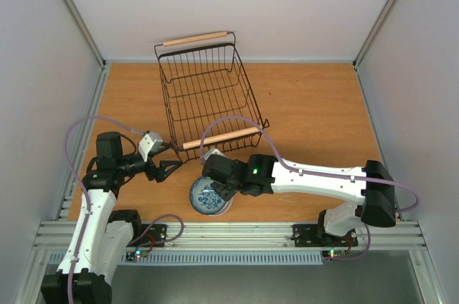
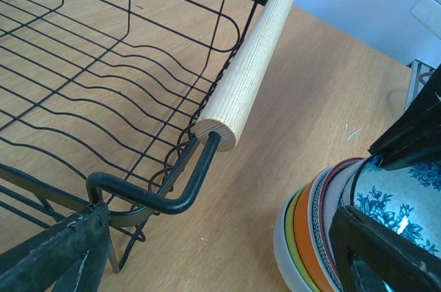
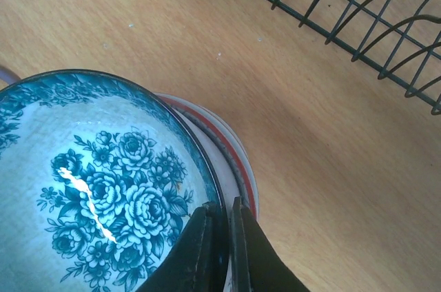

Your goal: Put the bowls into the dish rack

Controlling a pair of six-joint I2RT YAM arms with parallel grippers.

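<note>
Bowls [image 1: 206,196] stacked beside dish rack [image 1: 219,138], blue-floral bowl [image 3: 103,189] topmost.

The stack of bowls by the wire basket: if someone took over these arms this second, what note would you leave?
Right pincer: shut on the rim of the blue-and-white flowered ceramic bowl, top of the stack of round bowls.
Left pincer: open, holding nothing, beside the near left corner of the black wire dish rack with wooden rod handles.
Done: nothing; the rack holds no bowl.
Left: move the flowered bowl into the rack, then the rest of the stack.
</note>
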